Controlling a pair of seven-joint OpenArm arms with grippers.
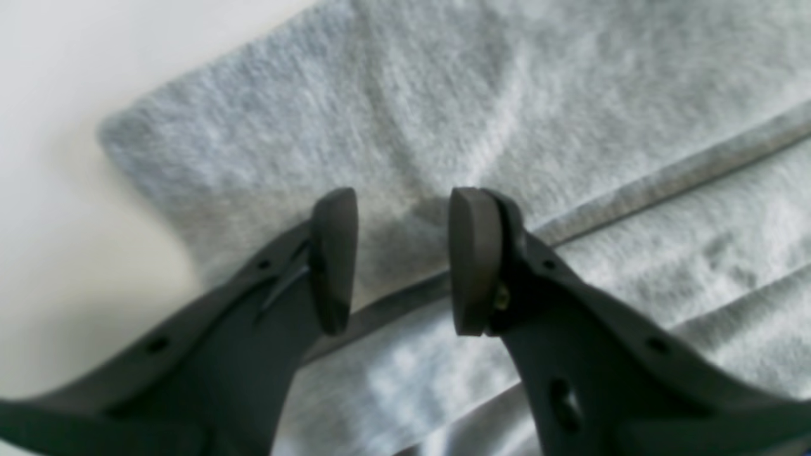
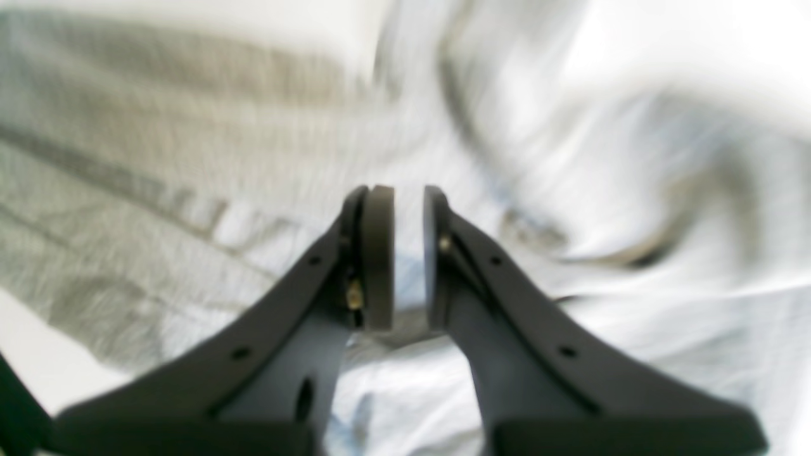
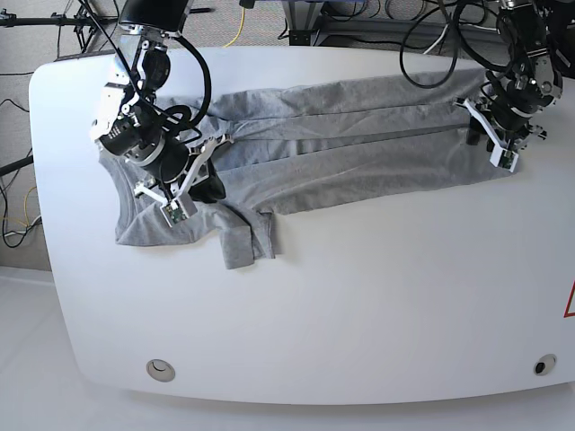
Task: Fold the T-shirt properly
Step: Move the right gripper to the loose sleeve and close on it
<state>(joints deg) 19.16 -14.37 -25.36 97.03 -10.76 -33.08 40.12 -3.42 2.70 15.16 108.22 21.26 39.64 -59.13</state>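
The heather-grey T-shirt lies stretched across the back half of the white table, folded lengthwise, with its neck and a turned-over sleeve at the left. My left gripper hovers open over the shirt's right end, close to a corner and a hem line, with nothing between its pads. In the base view the left gripper sits at the shirt's right edge. My right gripper is raised over the rumpled cloth near the sleeve, its jaws almost together. The right gripper shows at the shirt's left part.
The white table has rounded corners. A round fitting sits near the front left and another near the front right. Cables and stands crowd the floor behind the table's back edge.
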